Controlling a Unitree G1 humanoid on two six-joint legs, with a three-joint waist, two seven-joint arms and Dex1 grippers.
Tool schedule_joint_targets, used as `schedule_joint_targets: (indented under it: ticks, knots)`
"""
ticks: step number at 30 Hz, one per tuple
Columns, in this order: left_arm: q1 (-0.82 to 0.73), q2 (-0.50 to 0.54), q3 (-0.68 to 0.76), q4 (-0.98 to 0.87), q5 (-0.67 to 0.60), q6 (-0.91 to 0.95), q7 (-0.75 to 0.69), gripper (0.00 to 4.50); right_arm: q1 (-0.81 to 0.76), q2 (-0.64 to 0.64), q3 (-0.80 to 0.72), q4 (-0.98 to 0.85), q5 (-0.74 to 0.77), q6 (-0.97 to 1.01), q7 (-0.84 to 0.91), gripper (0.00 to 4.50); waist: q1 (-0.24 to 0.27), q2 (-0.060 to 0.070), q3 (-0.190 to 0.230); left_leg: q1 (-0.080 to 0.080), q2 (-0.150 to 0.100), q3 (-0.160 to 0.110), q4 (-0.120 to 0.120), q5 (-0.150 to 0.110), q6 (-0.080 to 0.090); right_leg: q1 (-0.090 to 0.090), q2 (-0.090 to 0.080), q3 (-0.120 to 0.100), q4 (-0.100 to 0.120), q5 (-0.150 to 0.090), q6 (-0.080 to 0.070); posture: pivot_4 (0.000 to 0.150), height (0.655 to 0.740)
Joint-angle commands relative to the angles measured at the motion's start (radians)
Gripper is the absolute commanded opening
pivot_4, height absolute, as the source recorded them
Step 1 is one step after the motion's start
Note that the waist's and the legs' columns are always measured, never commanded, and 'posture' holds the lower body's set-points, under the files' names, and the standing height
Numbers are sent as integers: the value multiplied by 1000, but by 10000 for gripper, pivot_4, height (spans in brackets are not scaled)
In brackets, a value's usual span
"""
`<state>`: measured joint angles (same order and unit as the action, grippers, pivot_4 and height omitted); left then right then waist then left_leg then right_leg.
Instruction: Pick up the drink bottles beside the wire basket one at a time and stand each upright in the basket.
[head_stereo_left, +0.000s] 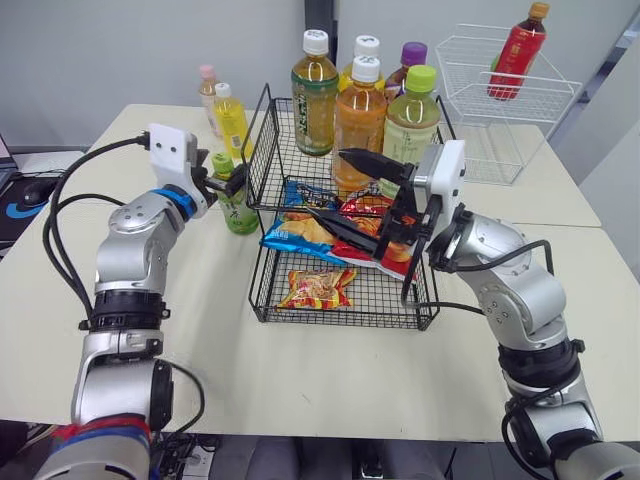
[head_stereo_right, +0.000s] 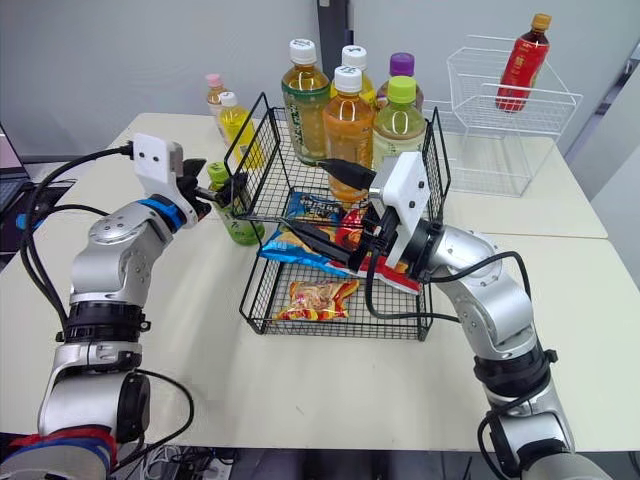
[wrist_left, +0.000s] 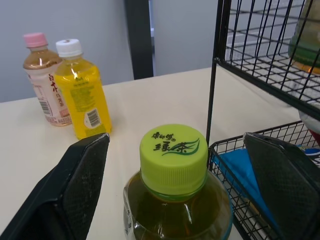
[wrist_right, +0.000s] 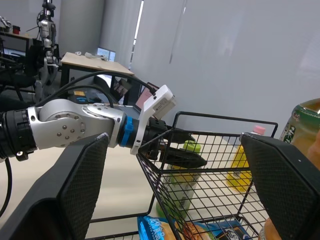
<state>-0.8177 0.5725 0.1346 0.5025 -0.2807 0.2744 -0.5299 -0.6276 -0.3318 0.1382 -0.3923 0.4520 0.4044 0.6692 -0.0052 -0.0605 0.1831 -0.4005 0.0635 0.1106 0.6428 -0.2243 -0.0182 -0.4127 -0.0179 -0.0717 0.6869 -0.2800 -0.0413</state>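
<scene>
Green-tea bottle (head_stereo_left: 240, 212) with a lime cap stands upright on the table (head_stereo_left: 300, 380), just outside the left wall of the black wire basket (head_stereo_left: 265, 280); whether it touches the wire cannot be told.

Left gripper (head_stereo_left: 228, 182) – fingers parted, one on each side of the bottle's cap and neck. The left wrist view shows a gap on both sides, so nothing is gripped.

Right gripper (head_stereo_left: 328, 183) – spread wide and empty, hanging over the middle of the basket above the snack bags and in front of the raised tier.

Basket contents:
- Raised rear tier has five bottles upright: dark tea bottle (head_stereo_left: 315, 100) with a white cap, orange bottle (head_stereo_left: 360, 120) with a white cap, pale green bottle (head_stereo_left: 412, 125) with a lime cap, and behind them a second white-capped bottle (head_stereo_left: 366, 46) and a purple-capped bottle (head_stereo_left: 410, 55).
- Lower front compartment has a blue snack bag (head_stereo_left: 295, 235), a red snack bag (head_stereo_left: 375, 215) and a small orange packet (head_stereo_left: 318, 288) lying flat near the front wall.

Outside the basket, behind the green-tea bottle, are a yellow bottle (head_stereo_left: 232, 122) with a white cap and a pink-capped bottle (head_stereo_left: 208, 85), both upright and just beside each other.

White wire rack (head_stereo_left: 480, 150) at the far right of the table holds a red bottle (head_stereo_left: 517, 50), upright.
</scene>
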Motion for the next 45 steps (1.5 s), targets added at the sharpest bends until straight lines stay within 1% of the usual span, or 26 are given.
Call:
schedule_joint_targets:
  ticks: [1,5,8,13,16,20,23,26,27,29,31,35,37,38,41,45]
  knots:
    - [-66,11,-12,73,44,-65,-35,44628,2,-9,-31,-53,4,3,-20,45000,0,0,0,0,0,0,0,0,0,0,0,0,0,-1,2,1500,7400]
    - [-104,7,-13,152,66,-113,-61,44628,12,-16,-30,-60,6,3,-29,45000,0,0,0,0,0,0,0,0,0,0,0,0,0,-1,2,1500,7400]
    - [-127,4,-11,201,78,-139,-70,39044,13,-17,-31,-63,8,4,-34,45000,0,0,0,0,0,0,0,0,0,0,0,0,0,-1,2,1500,7400]
    - [-144,5,-4,247,87,-160,-74,22252,11,-17,-30,-60,8,1,-35,45000,-1,0,0,0,0,0,0,0,0,0,0,0,0,-1,2,1500,7400]
    - [-146,10,2,262,88,-166,-79,13710,8,-15,-26,-55,7,-1,-35,45000,-3,0,0,0,0,0,1,0,0,0,0,0,1,-1,2,1500,7400]
    - [-130,24,20,239,77,-156,-83,13760,7,-13,-24,-50,6,-5,-33,45000,-4,0,0,0,0,0,1,0,0,0,0,0,1,-1,2,1500,7400]
    - [-105,42,57,150,31,-134,-115,13760,10,-10,-23,-50,5,-12,-32,45000,-9,0,0,0,0,0,1,0,0,0,0,0,1,-1,2,1500,7400]
    - [-95,92,106,-15,-53,-42,-174,13759,16,-9,-31,-55,14,-21,-27,45000,-20,-1,0,-1,0,0,1,2,-4,-2,0,0,1,-1,1,1500,7400]
    - [-102,118,117,-62,-72,-2,-189,13759,18,-8,-33,-58,17,-23,-25,45000,-21,-2,1,-2,0,0,1,2,-4,-3,0,0,1,0,0,1500,7400]
    - [-133,172,137,-154,-123,96,-220,13759,24,-7,-33,-62,19,-28,-24,45000,-22,-3,1,-9,1,-1,2,3,-5,-10,0,-1,3,2,-3,1500,7400]
    - [-160,208,143,-218,-163,171,-245,13759,28,-7,-32,-65,18,-34,-21,45000,-21,-3,1,-11,0,-1,2,3,-5,-11,0,-1,3,2,-3,1500,7400]
    - [-285,272,129,-251,-216,286,-311,13759,29,8,-33,-57,-1,-75,-26,45000,-18,-3,1,-12,-1,-2,2,3,-5,-10,0,-1,1,2,-3,1500,7400]
    - [-391,287,120,-241,-246,344,-333,13759,25,23,-35,-44,-21,-110,-39,45000,-16,-3,1,-11,-1,-2,3,3,-5,-10,0,-1,1,1,-2,1500,7400]
    - [-446,286,113,-232,-256,367,-341,13759,22,31,-38,-37,-31,-130,-48,45000,-15,-3,1,-11,-1,-2,3,3,-5,-10,0,-2,1,-1,1,1500,7400]
    - [-569,268,89,-194,-267,411,-371,13759,13,53,-44,-18,-62,-177,-73,45000,-16,-3,1,-12,-1,-3,4,3,-5,-10,0,-2,2,-1,2,1500,7400]
    - [-645,221,48,-151,-250,425,-403,13759,18,66,-50,-12,-91,-213,-94,45000,-18,-2,2,-10,-1,-2,3,3,-5,-10,0,-1,3,-1,2,1500,7400]
